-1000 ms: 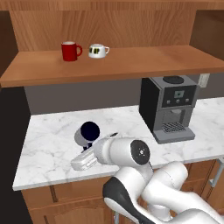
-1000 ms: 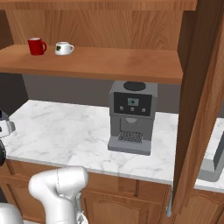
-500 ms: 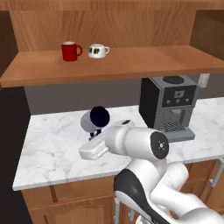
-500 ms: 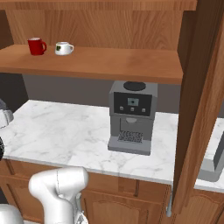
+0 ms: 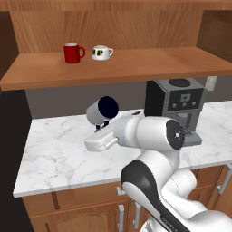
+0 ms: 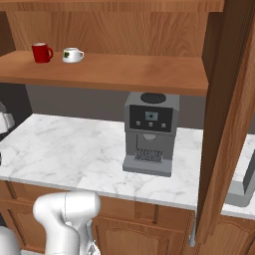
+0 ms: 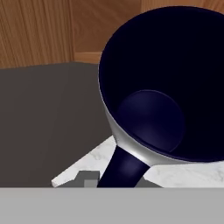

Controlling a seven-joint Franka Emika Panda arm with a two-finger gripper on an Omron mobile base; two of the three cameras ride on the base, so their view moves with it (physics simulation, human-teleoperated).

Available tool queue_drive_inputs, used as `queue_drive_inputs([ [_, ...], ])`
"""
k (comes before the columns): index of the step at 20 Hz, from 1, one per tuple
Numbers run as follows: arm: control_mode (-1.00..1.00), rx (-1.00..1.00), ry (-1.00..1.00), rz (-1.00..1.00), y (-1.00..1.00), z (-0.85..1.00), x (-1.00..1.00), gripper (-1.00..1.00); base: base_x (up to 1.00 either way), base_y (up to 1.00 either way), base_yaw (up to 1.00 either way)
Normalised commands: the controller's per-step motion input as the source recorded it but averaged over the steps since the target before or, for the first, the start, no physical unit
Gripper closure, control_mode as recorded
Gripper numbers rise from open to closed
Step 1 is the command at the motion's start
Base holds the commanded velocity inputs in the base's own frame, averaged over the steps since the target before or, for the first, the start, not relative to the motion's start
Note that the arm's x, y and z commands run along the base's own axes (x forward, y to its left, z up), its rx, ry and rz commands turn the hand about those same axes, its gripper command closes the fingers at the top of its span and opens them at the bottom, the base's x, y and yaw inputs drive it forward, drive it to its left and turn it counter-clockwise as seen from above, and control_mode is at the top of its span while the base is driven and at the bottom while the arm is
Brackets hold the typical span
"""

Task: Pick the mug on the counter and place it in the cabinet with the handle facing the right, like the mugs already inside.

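The light grey mug with dark navy inside is now lifted off the white marble counter, tilted sideways; the gripper stays clamped on its dark handle, ready for shelving.

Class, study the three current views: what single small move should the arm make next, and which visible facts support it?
Probably lift further toward the cabinet. The claw is shut on the mug, which hangs tilted above the counter, its mouth facing the camera, still below the shelf where the red mug and white cup stand.
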Motion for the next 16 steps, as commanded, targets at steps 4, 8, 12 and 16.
queue_drive_inputs([
  [4, -1.00, 0.03, 0.00, 0.00, 0.00, 0.37, -0.07, 1.00, 0.00, 0.00, 0.00],
  [8, -1.00, 0.08, 0.04, 0.00, -0.06, 0.22, 0.00, 1.00, 0.00, 0.00, 0.00],
  [12, -1.00, 0.08, 0.05, 0.00, -0.11, 0.23, 0.00, 1.00, 0.00, 0.00, 0.00],
  [16, -1.00, 0.07, 0.03, 0.00, -0.20, 0.29, 0.00, 1.00, 0.00, 0.00, 0.00],
])
